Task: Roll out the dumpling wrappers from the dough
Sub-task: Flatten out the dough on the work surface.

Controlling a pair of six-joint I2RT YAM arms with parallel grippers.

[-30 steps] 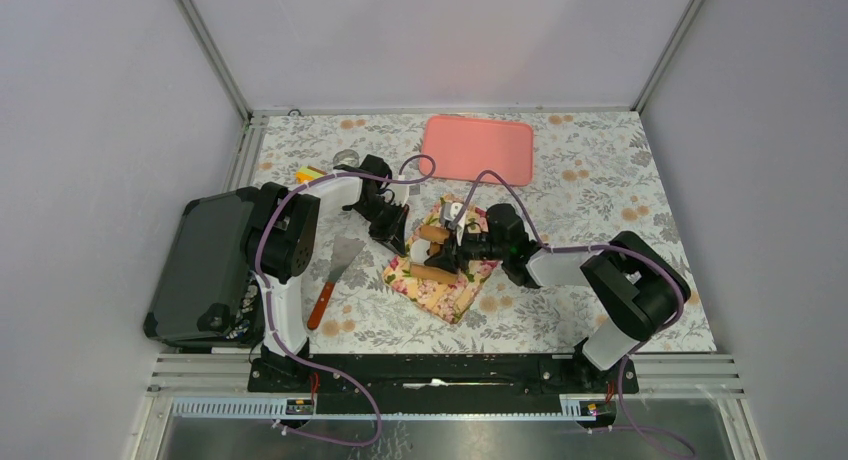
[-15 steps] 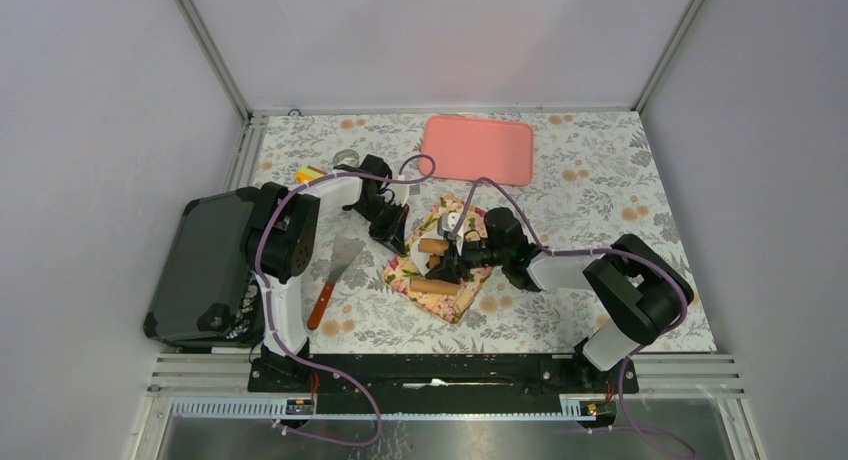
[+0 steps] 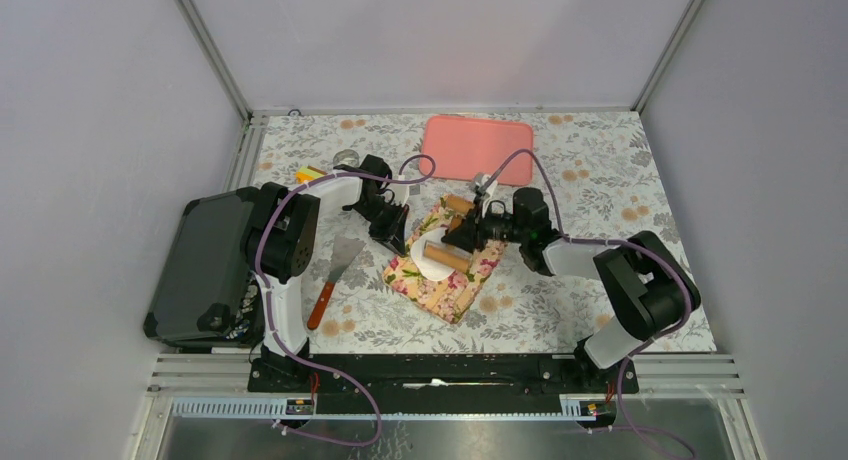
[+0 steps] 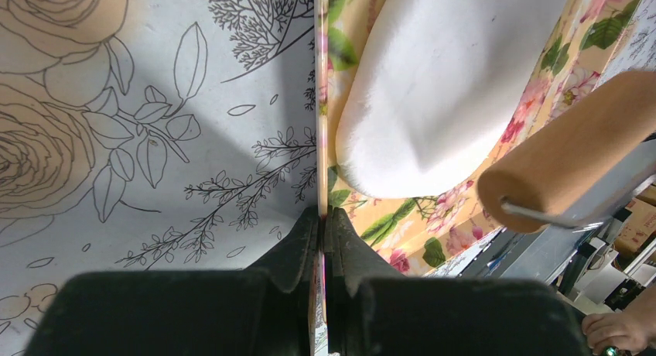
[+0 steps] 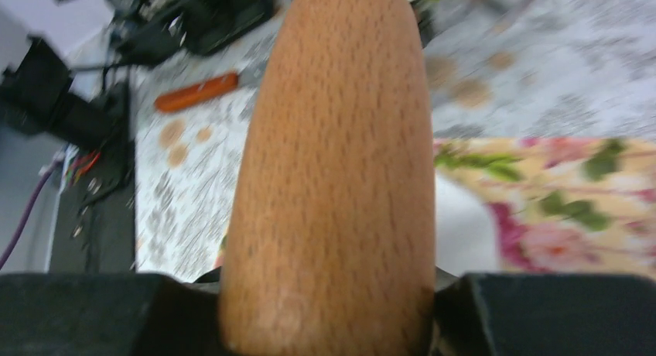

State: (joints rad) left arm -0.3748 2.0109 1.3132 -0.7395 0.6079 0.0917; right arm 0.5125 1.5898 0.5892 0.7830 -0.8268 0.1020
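Fingers L pinched tight on floral mat edge, R gripper clamped round rolling pin handle | chg: pin's gone from mat's near side back twd middle, R arm swung to far side | dough now uncovered, flat white sheet on mat, pin across it | looks like another pass done, no wrappers cut yet

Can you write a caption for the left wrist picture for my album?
Left gripper pinching the floral mat by its edge, flattened white dough and wooden rolling pin just beyond.

Bright, even; right wrist apparently blurred.
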